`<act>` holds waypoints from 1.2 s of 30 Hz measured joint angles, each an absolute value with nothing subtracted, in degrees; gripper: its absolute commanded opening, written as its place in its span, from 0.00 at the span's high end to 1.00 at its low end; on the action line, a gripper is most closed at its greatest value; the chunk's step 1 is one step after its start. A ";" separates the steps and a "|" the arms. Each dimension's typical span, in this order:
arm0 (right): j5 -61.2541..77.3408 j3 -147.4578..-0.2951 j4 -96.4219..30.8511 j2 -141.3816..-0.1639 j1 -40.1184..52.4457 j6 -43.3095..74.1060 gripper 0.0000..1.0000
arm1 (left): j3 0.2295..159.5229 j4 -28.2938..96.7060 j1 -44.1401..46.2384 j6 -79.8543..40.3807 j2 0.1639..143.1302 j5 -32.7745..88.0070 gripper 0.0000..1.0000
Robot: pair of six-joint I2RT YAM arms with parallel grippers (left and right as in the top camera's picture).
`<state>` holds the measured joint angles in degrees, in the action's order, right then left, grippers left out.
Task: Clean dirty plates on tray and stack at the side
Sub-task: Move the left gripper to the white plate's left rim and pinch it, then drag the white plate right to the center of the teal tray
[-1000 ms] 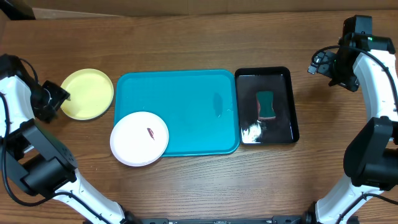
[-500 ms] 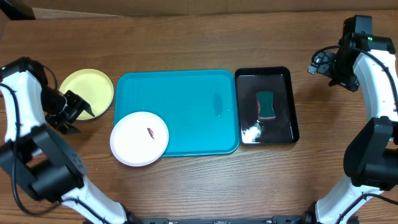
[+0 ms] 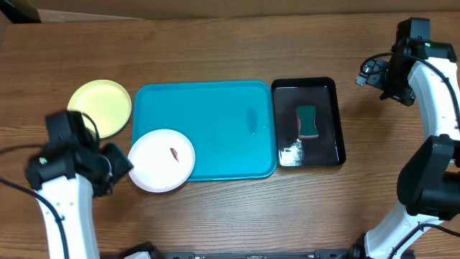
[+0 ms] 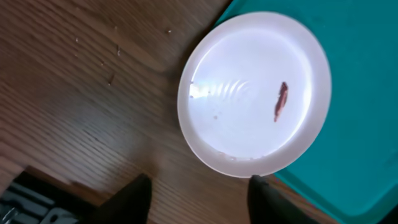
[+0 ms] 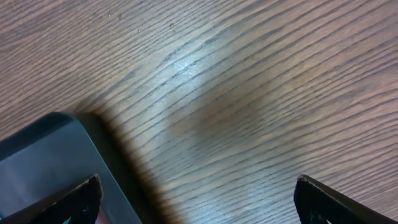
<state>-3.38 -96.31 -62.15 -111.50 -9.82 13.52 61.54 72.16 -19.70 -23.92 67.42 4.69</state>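
Note:
A white plate (image 3: pixel 161 160) with a reddish smear (image 4: pixel 281 101) lies half on the turquoise tray's (image 3: pixel 215 108) front left corner and half on the table. On the table left of the tray rests a yellow-green plate (image 3: pixel 100 108). My left gripper (image 3: pixel 122 164) hovers at the white plate's (image 4: pixel 249 93) left edge, open, nothing between its fingers (image 4: pixel 134 200); one fingertip is close to the rim. Far right, my right gripper (image 3: pixel 366 74) stands wide open over bare wood, empty, as the right wrist view (image 5: pixel 199 199) confirms.
A glossy black tray (image 3: pixel 307 86) adjoins the turquoise tray on the right, holding a green sponge (image 3: pixel 307 121) and a patch of white glare (image 3: pixel 290 151). Its corner (image 5: pixel 37 155) shows under the right gripper. Wood table surrounds everything.
My left arm has swung from beside the yellow-green plate down to the white plate's left edge, its jaws narrowing. The right arm has not moved.

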 measured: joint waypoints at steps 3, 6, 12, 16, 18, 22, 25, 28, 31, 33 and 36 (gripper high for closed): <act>-3.42 -96.31 -62.17 -111.50 -9.82 13.50 0.00 | 55.59 67.61 -19.68 -24.91 66.89 4.43 0.56; -3.42 -96.31 -62.15 -111.50 -9.82 13.50 0.00 | 51.13 63.02 -19.68 -26.20 67.81 4.36 0.64; -3.40 -96.31 -62.15 -111.50 -9.82 13.52 0.00 | 47.22 59.77 -19.68 -27.20 73.47 4.23 0.69; -3.40 -96.31 -62.17 -111.50 -9.82 13.50 0.00 | 47.16 58.85 -19.68 -27.33 77.25 4.21 0.70; -3.38 -96.31 -62.11 -111.50 -9.82 13.47 0.00 | 46.92 57.49 -19.68 -27.33 78.65 4.21 0.71; -3.40 -96.31 -62.15 -111.50 -9.82 13.50 0.00 | 45.69 54.68 -19.68 -27.40 81.32 4.21 0.76; -3.40 -96.31 -62.17 -111.50 -9.82 13.52 0.00 | 45.34 53.17 -19.68 -27.53 82.74 4.25 0.83; -3.40 -96.31 -62.15 -111.50 -9.82 13.50 0.00 | 45.34 52.69 -19.68 -27.57 83.02 4.23 0.96; -3.40 -96.31 -62.17 -111.50 -9.82 13.45 0.00 | 45.34 52.66 -19.68 -28.01 83.02 4.45 0.96; -3.40 -96.31 -62.17 -111.50 -9.82 13.50 0.00 | 45.34 52.64 -19.68 -28.01 83.02 4.86 0.96; -3.42 -96.31 -62.13 -111.50 -9.82 13.50 0.00 | 45.36 52.23 -19.68 -27.31 83.02 7.46 0.96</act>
<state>-3.42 -96.31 -62.13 -111.50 -9.82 13.50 45.36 52.23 -19.68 -27.31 83.02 7.46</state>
